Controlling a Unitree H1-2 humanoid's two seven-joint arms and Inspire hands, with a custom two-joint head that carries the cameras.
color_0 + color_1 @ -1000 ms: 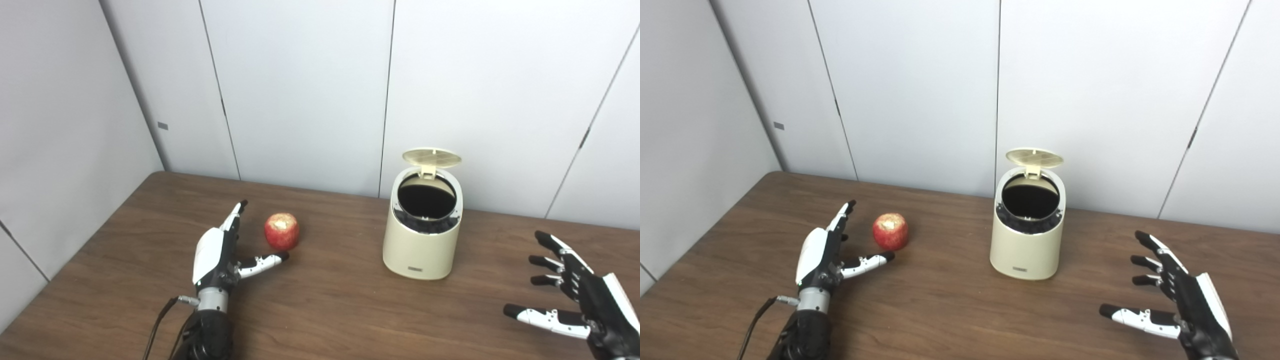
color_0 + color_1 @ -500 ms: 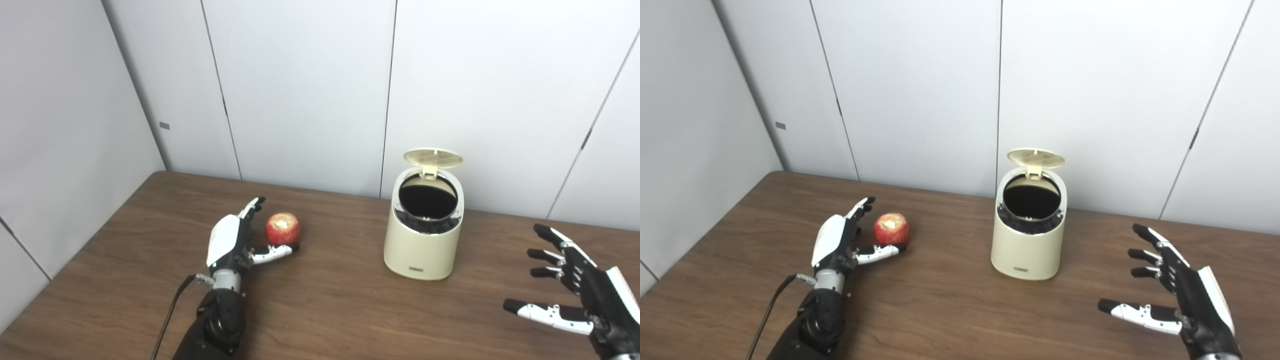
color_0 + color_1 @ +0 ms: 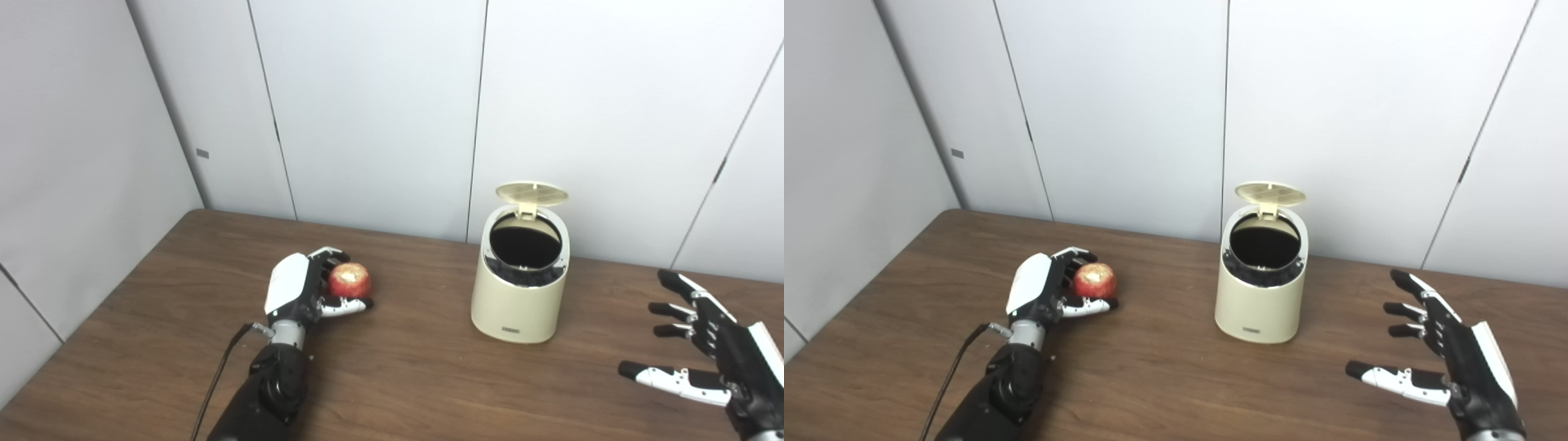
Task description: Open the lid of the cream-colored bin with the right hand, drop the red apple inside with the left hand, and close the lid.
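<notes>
Table: dark brown wood-grain surface, smooth, with a low satin sheen; it fills the lower half of the frame.

Bin, right of centre: cream-coloured body, plastic in look, smooth and semi-matt. Lid: same cream material, its raised underside ribbed. The inner rim is dark and faintly glossy.

Apple, left of centre: red skin with a mild shine; a pale, rough patch on top.

Left hand, lower left, and right hand, lower right: glossy white shell panels over matt black parts, hard plastic in look. A metallic silver collar shows at the left wrist.

Wall panels, upper frame: pale grey, smooth, matt.
</notes>
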